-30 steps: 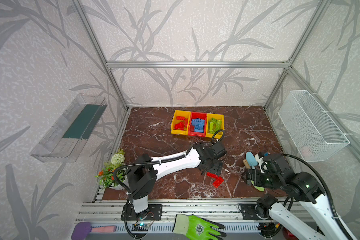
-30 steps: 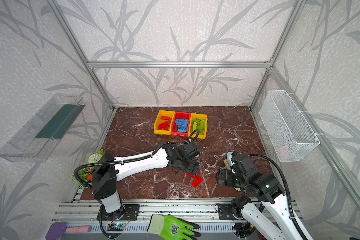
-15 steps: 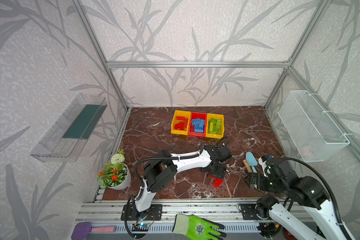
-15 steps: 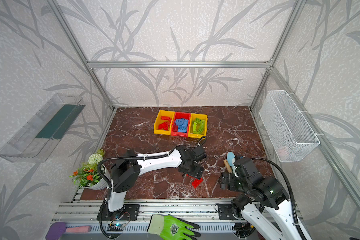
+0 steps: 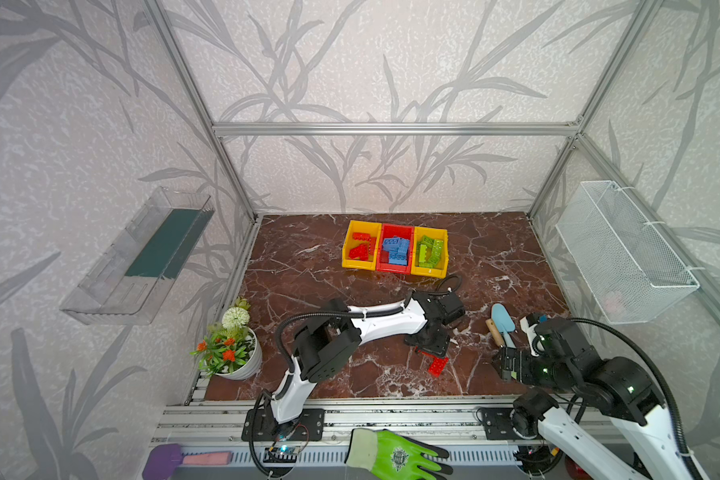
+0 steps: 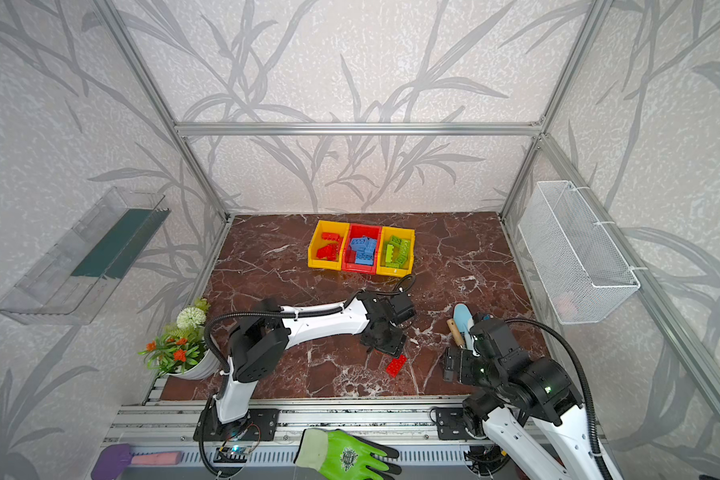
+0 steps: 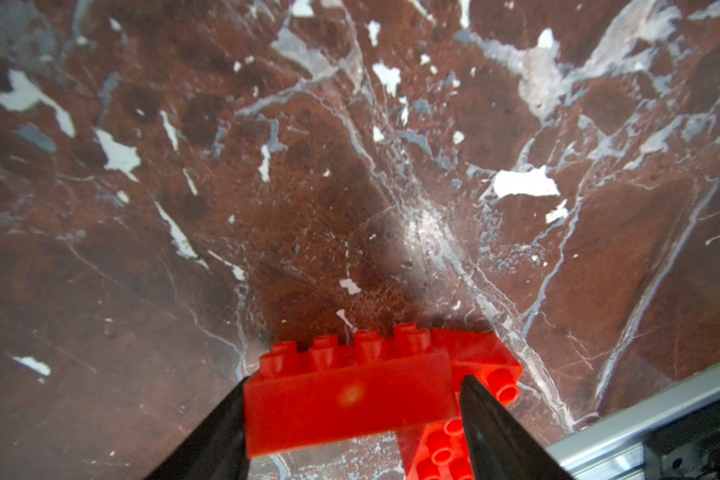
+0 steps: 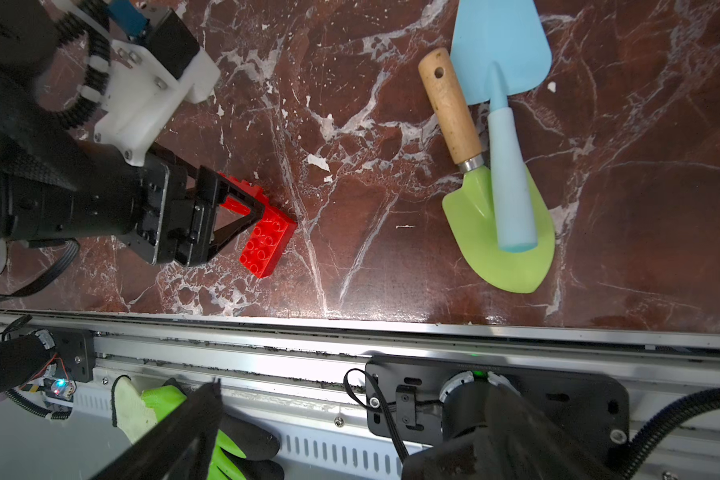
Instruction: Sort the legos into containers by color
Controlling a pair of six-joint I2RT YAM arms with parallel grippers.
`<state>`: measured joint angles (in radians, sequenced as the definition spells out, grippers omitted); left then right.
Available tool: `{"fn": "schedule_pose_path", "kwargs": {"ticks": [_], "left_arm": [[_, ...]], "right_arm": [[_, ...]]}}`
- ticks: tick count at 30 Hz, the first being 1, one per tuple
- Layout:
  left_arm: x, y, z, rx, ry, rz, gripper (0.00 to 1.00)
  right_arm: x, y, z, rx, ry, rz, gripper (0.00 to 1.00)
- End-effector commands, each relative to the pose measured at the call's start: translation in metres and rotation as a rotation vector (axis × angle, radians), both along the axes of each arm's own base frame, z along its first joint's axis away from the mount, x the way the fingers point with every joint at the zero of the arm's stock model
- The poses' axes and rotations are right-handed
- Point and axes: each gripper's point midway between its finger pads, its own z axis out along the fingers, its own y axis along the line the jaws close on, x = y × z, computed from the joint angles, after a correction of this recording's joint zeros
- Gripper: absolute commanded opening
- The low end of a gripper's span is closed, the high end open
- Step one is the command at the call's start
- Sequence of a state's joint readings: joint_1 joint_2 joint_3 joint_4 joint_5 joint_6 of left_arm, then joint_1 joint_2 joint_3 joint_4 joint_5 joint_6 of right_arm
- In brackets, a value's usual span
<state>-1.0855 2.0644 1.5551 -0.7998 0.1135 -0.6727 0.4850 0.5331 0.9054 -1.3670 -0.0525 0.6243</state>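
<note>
Two red legos lie at the front of the marble floor. My left gripper (image 7: 352,384) is closing on one red lego (image 7: 346,399), a black finger at each of its ends. The other red lego (image 7: 474,361) lies studs-up against it, also seen in both top views (image 5: 438,366) (image 6: 395,365). From the right wrist view the left gripper's fingers (image 8: 229,195) straddle the first lego (image 8: 242,189). The containers (image 5: 358,264) (image 6: 323,264) stand at the back: red legos in the left yellow one, blue in the red one, green in the right yellow one. My right gripper (image 5: 501,368) (image 8: 350,415) hangs open and empty near the front rail.
A blue trowel (image 8: 499,50) and a green trowel (image 8: 499,232) with a wooden handle lie right of the legos. A potted plant (image 5: 233,349) stands front left. A green glove (image 5: 391,455) lies on the front rail. A wire basket (image 5: 624,249) and a clear tray (image 5: 142,253) hang on the side walls.
My left gripper came forward and down onto the two red legos and its jaws narrowed around one. The right arm drew back slightly toward the front rail.
</note>
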Motion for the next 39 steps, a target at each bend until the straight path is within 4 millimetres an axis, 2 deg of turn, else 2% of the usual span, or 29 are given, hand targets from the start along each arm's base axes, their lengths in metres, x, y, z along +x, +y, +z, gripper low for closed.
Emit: {"fn": "schedule_pose_path", "kwargs": {"ticks": [1,5,19,25,30,35,39], "left_arm": [[0.003,0.012,-0.009,0.062,0.0,0.009,0.73],[0.008,0.018,-0.01,0.069,-0.008,0.029,0.7],[0.033,0.036,0.006,0.07,-0.059,0.079,0.64],[0.051,0.05,0.029,0.069,-0.104,0.097,0.62],[0.077,0.068,0.057,0.071,-0.157,0.127,0.62],[0.12,0.1,0.094,0.129,-0.26,0.193,0.62],[0.157,0.118,0.115,0.137,-0.312,0.228,0.62]], "right_arm": [[-0.001,-0.003,0.001,-0.013,0.005,-0.014,0.99],[0.001,-0.003,0.002,-0.012,0.001,-0.016,0.99],[0.008,0.001,0.006,-0.01,0.004,-0.015,0.99],[0.013,0.004,0.01,-0.012,0.002,-0.013,0.99],[0.022,0.01,0.011,-0.009,0.001,-0.006,0.99],[0.037,0.019,0.015,-0.007,-0.003,0.01,0.99],[0.052,0.027,0.017,-0.017,0.001,0.02,0.99]]}}
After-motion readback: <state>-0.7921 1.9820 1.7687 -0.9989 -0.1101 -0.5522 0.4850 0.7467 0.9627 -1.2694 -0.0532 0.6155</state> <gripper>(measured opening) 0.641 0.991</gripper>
